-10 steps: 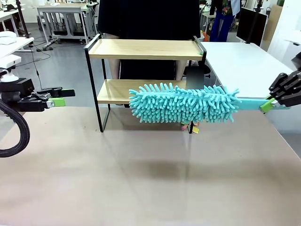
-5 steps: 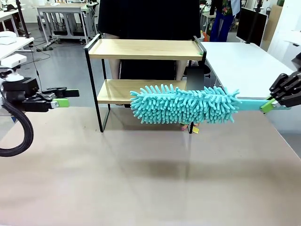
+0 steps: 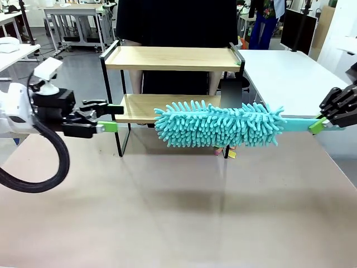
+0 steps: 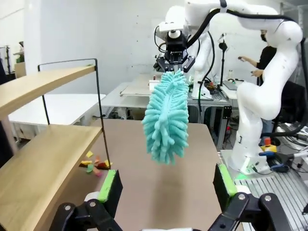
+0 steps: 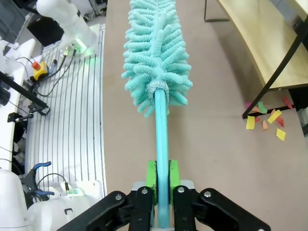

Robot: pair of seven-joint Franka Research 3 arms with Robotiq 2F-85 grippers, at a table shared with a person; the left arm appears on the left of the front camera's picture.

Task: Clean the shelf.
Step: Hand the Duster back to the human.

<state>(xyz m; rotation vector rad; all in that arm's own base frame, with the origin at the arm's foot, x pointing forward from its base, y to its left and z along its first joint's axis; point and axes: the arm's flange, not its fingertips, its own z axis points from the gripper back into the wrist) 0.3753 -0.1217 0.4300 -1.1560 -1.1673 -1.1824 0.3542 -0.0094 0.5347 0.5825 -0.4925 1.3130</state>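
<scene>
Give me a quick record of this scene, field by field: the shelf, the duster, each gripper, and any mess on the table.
shelf: small two-tier rack, light wooden boards in a thin black metal frame, standing on the table
tool: fluffy turquoise microfibre duster, held level in front of the lower board
right gripper: shut on the duster's handle
left gripper: open, empty, beside the shelf's end
debris: small coloured paper scraps by a shelf leg

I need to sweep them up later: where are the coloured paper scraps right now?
The paper scraps lie on the brown tabletop by the shelf's right front leg, in the front view just under the duster's fluffy head.
</scene>
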